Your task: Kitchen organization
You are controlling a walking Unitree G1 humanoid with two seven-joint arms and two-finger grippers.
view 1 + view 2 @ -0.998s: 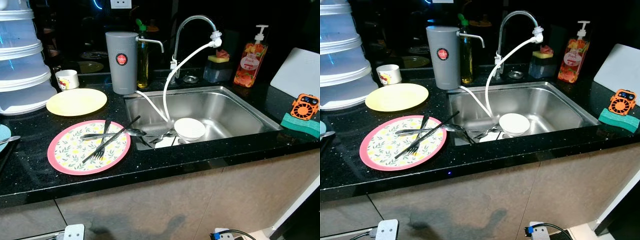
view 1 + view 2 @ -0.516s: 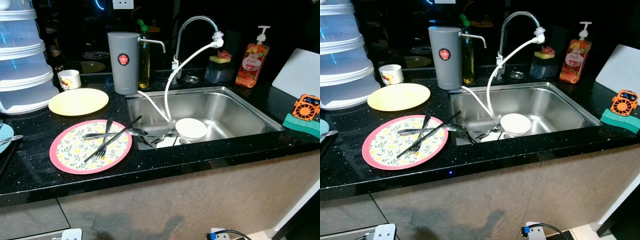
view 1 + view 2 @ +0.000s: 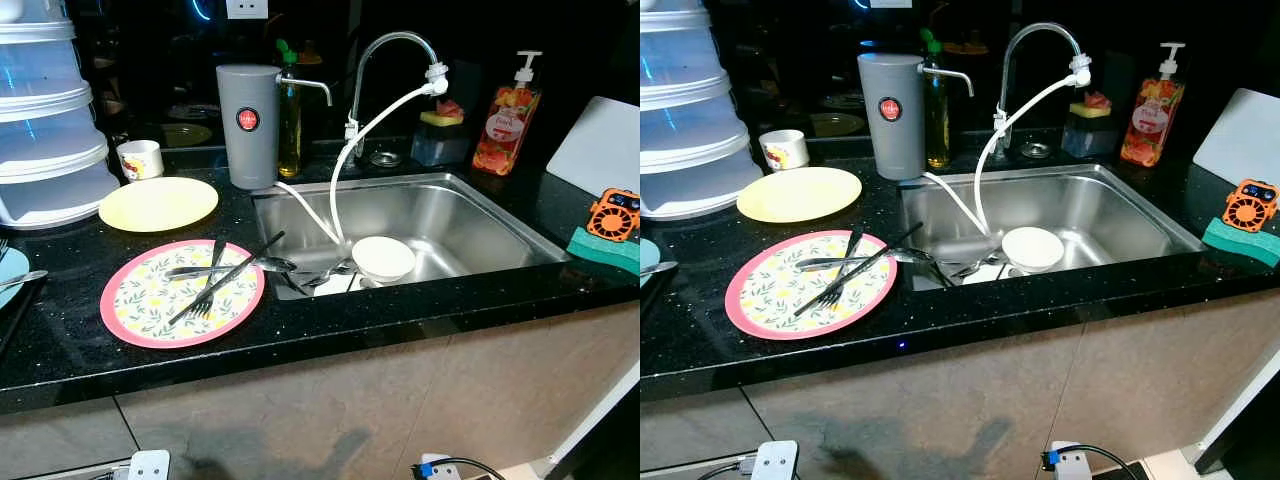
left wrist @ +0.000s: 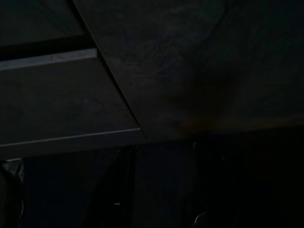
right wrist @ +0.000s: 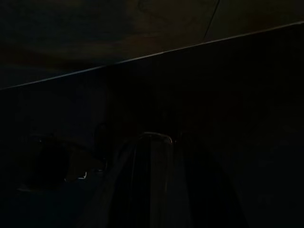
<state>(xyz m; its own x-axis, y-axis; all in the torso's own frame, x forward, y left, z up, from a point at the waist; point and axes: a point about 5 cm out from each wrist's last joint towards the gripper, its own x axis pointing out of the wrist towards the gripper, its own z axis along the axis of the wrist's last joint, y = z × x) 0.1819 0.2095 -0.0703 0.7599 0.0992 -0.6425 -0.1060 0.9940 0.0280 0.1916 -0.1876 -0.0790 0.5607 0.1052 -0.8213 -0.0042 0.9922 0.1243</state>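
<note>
Three plates were counted on the table left of the sink point(image 3: 480, 215): one floral plate with a pink rim point(image 3: 150, 305) near the front edge, one plain yellow plate point(image 3: 158, 203) behind it and one light blue plate at the left edge of the view. One black fork point(image 3: 205, 290) and at least two further utensils point(image 3: 235, 267) were seen lying crossed on the floral plate. One white bowl point(image 3: 383, 258) was counted in the sink. Along the back edge were counted one grey canister point(image 3: 246, 125), one small cup point(image 3: 138, 159), one oil bottle point(image 3: 288, 115), one soap dispenser point(image 3: 503, 120) and one tap point(image 3: 385, 75).
</note>
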